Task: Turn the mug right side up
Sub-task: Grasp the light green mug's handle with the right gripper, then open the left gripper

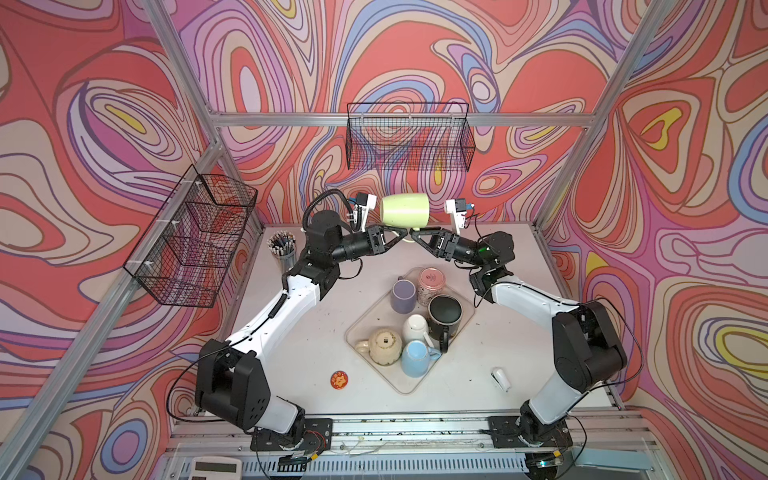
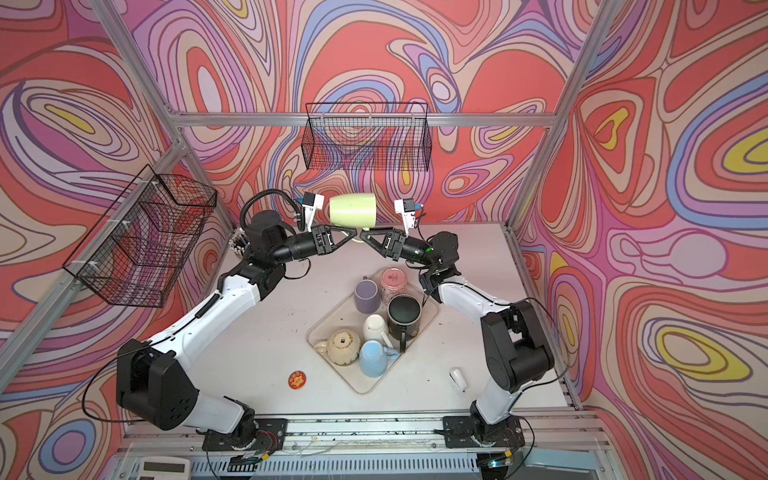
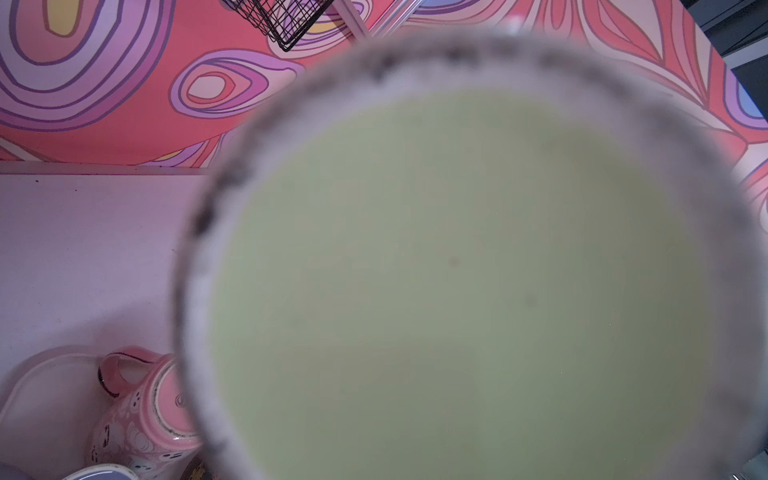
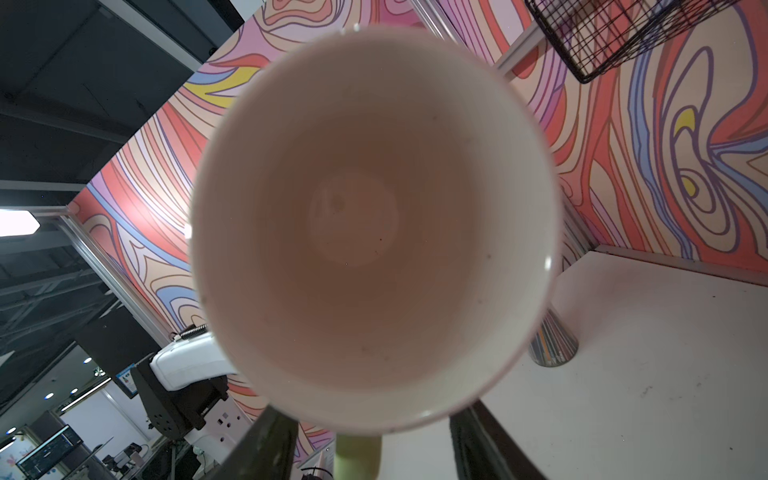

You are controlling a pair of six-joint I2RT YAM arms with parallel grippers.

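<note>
Green mug [image 1: 405, 210] hangs sideways in the air above the table's [image 1: 311, 332] far edge, half turned, pinched by the left end effector [image 1: 404, 234], with the right end effector [image 1: 413, 235] open around its handle [image 4: 358, 457].

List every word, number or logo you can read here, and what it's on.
None is legible.
Too small: the print on the orange disc.
Too small: the dark mark on the cream mug base.
Blurred: the yellowish print on the black mug.
Unmarked, as far as shown: the green mug.
</note>
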